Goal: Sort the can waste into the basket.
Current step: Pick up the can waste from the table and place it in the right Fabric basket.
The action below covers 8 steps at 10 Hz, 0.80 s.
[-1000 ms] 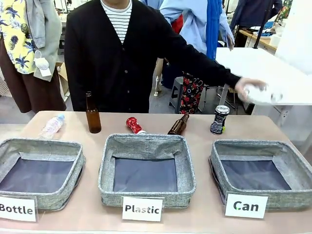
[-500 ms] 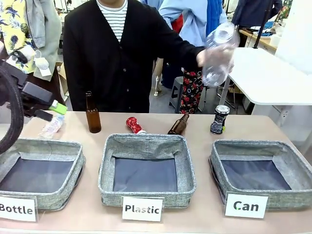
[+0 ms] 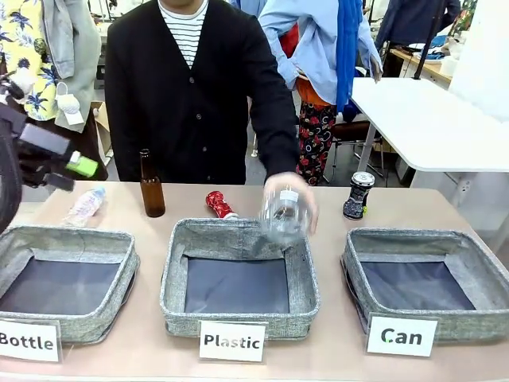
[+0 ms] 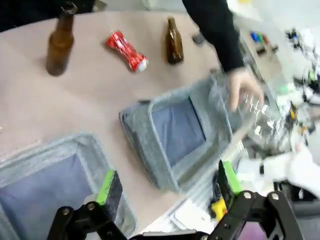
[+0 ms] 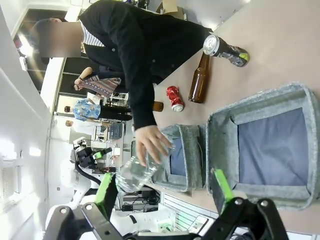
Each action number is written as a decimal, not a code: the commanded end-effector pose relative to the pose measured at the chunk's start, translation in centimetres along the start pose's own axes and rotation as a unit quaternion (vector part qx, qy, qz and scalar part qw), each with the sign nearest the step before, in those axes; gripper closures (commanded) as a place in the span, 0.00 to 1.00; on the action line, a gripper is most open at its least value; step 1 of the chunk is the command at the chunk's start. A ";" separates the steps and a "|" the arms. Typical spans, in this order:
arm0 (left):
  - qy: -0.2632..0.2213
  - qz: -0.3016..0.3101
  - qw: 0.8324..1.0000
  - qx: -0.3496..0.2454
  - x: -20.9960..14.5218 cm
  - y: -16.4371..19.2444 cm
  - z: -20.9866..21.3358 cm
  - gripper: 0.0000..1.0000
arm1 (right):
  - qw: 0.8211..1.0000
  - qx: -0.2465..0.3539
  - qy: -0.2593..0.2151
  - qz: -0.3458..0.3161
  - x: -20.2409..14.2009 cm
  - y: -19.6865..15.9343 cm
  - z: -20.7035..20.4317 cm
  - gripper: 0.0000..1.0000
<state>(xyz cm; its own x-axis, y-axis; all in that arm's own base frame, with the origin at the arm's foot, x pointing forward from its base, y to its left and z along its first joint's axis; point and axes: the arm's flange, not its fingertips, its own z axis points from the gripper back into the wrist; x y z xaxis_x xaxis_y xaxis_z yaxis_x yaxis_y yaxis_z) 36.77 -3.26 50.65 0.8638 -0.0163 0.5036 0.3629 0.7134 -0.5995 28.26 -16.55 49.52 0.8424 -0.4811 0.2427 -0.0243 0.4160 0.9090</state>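
A: Checking left gripper (image 4: 167,182) and right gripper (image 5: 162,186). Gripping anything?
B: No. Spread wide, both, touching nothing.
A: And farther out?
B: Found the crushed red can (image 3: 220,204) lying on the table (image 3: 429,208) behind the "Plastic" basket (image 3: 176,294), the dark patterned can (image 3: 358,195) upright just behind the "Can" basket (image 3: 358,286).

Left hand (image 3: 73,170) at left edge of front view, held above table height, fingers pointing roughly toward middle. Jaws wide apart, nothing between green pads (image 4: 107,186). Right hand (image 5: 162,186) likewise spread wide, empty, wrist rolled sideways. Left arm mostly off frame, pose unclear.
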 end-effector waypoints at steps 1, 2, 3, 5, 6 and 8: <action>0.007 0.034 0.998 0.048 3.3 -2.2 -5.9 0.00 | 1.000 0.012 -0.005 0.014 0.3 0.0 -0.1 0.00; 0.051 0.022 0.998 0.019 3.4 -2.2 -5.2 0.00 | 1.000 0.012 -0.005 0.014 0.3 0.0 -0.1 0.00; 0.070 0.021 0.997 -0.019 2.9 -1.1 -1.9 0.00 | 1.000 0.012 -0.005 0.014 0.3 0.0 -0.1 0.00; 0.103 -0.008 0.990 -0.095 -1.3 2.4 5.1 0.00 | 1.000 0.012 -0.005 0.014 0.3 0.0 -0.1 0.00; 0.088 0.000 0.990 -0.112 -3.3 4.5 7.5 0.00 | 1.000 0.012 -0.005 0.014 0.3 0.0 -0.1 0.00; 0.042 0.037 0.990 -0.126 -5.3 7.2 9.0 0.00 | 1.000 0.012 -0.005 0.014 0.3 0.0 -0.1 0.00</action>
<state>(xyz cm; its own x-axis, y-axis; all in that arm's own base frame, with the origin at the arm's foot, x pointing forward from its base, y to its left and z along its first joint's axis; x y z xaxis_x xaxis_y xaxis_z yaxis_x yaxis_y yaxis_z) 30.71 8.39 50.16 0.9106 -0.0881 0.4038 0.3898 0.5082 -0.7680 28.29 -16.51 49.51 0.8431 -0.4795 0.2435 -0.0251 0.4172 0.9085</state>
